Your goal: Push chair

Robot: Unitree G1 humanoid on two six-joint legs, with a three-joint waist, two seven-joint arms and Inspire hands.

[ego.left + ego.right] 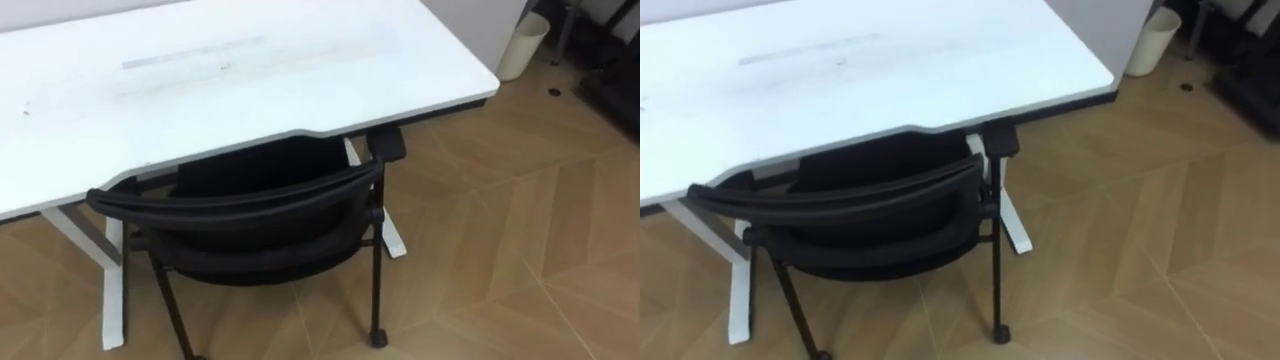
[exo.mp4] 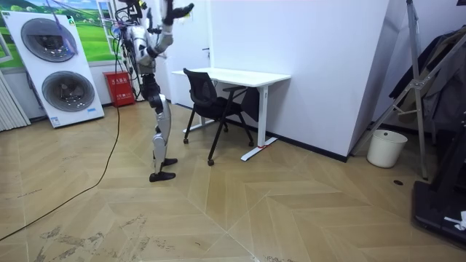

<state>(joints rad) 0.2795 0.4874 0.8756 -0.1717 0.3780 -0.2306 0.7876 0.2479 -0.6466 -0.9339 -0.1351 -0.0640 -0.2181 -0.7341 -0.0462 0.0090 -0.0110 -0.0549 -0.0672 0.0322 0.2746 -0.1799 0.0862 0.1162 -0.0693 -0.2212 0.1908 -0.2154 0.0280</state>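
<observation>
A black chair [image 1: 260, 215] is seen in the lower centre of the left eye view, its curved backrest toward the camera and its seat already partly beneath the front edge of the white desk [image 1: 230, 75], which fills the upper left and centre of the frame; the chair's right armrest lies just under the desk's edge. In the room view the chair is found left of centre at the desk, its back turned toward the robot, which stands on the wooden floor [image 2: 240, 211] just behind it, at the upper left of the frame. One hand [image 2: 182, 9] is held raised high near the top edge of that view, well above the backrest and apart from it; which hand it is and whether its fingers are apart or together cannot be told at this distance. A white bin [image 1: 522, 45] is seen at the upper right of the left eye view, and two stacked washing machines [image 2: 54, 69] at the far left of the room view. The scene is judged to fit two stages: either the chair is about to be pushed further under the desk, or it has just been pushed in and released. No contact with the backrest is shown.
</observation>
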